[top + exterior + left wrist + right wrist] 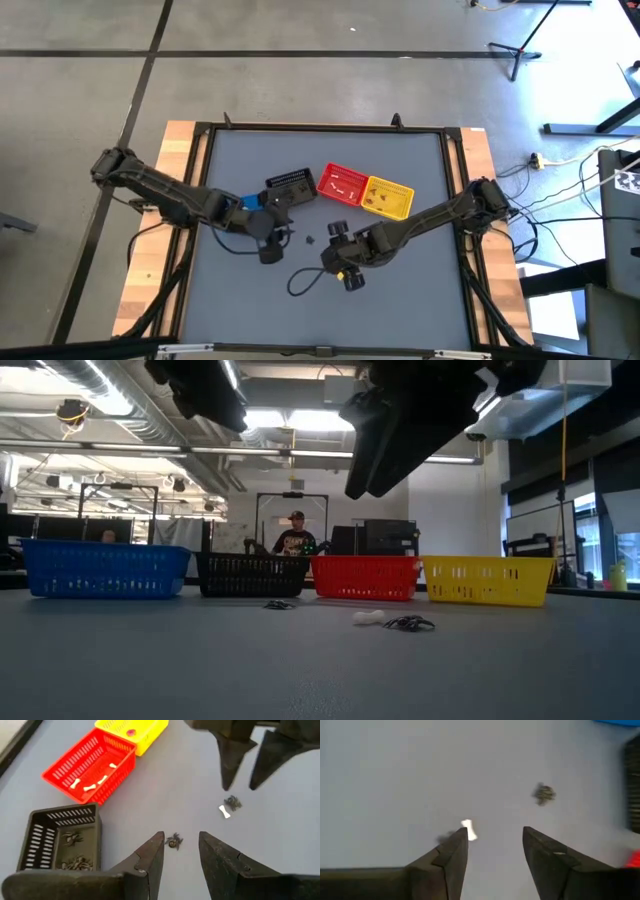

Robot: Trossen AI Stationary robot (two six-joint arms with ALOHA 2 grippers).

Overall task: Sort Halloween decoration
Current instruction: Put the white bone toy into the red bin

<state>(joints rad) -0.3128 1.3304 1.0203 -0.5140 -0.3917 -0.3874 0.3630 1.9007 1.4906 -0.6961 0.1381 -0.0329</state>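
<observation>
Right end effector [495, 842] hangs with fingers apart over the white bone [468, 829] and a dark spider [233, 802]. Left end effector [181, 851], also parted, waits over another spider [174, 841]. Closing now would catch only air, well above the trinkets.

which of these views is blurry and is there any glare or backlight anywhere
Right wrist view: soft all over, with the white bone and a dark trinket smeared. Low view: bright ceiling lights backlight the arms into silhouettes, while the baskets stay clear. Left wrist view: evenly lit, no glare. High view: bright glare on the floor at the right.
</observation>
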